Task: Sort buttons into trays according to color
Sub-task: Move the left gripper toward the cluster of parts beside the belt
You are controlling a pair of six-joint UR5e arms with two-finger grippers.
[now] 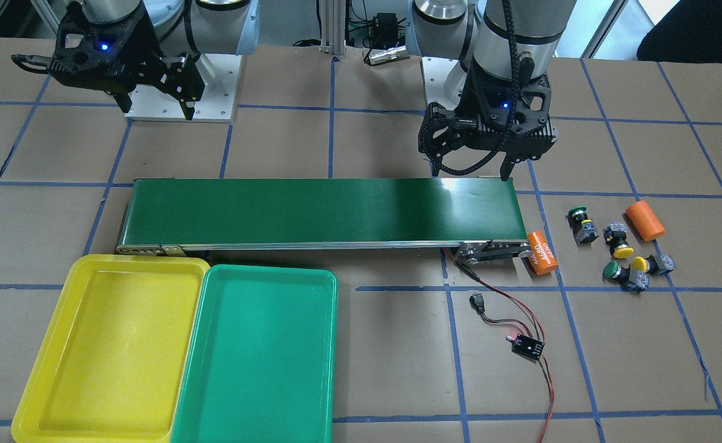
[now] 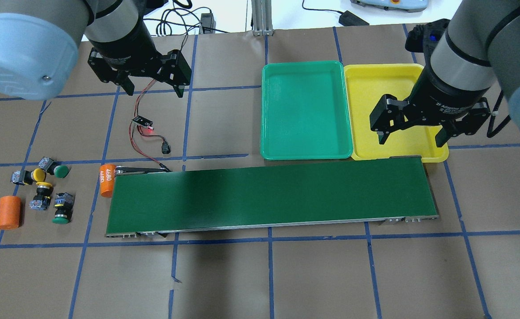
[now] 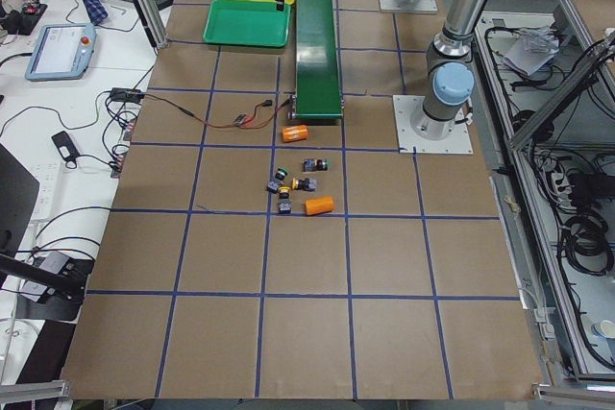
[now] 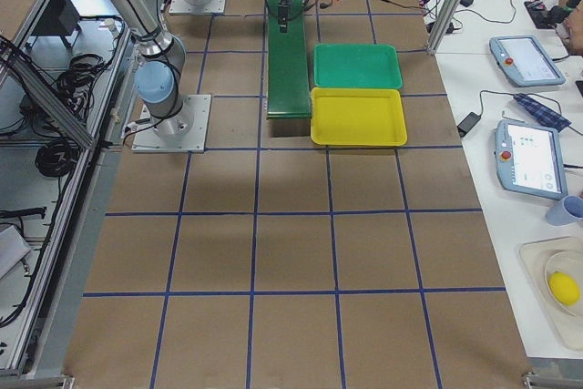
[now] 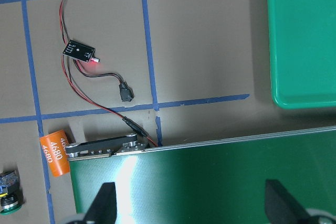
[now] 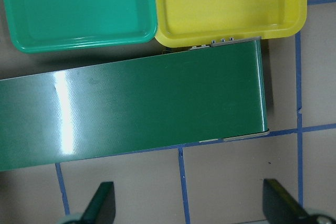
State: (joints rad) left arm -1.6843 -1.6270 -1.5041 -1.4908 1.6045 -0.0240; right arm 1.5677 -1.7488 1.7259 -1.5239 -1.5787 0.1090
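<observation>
Four buttons lie loose on the table past the belt's end: two green (image 2: 61,170) (image 2: 60,218) and two yellow (image 2: 38,174) (image 2: 44,184). The front view shows them too, green (image 1: 578,212) and yellow (image 1: 622,251). The green tray (image 2: 306,110) and the yellow tray (image 2: 384,84) sit side by side, both empty. My left gripper (image 2: 153,86) is open and empty, above the belt's end near the buttons. My right gripper (image 2: 410,139) is open and empty, over the belt's end by the yellow tray.
A long dark-green conveyor belt (image 2: 269,199) runs between the buttons and the trays. One orange cylinder (image 2: 106,179) lies at the belt's end, another (image 2: 9,212) beside the buttons. A small controller board (image 2: 141,122) with red and black wires lies beyond the belt.
</observation>
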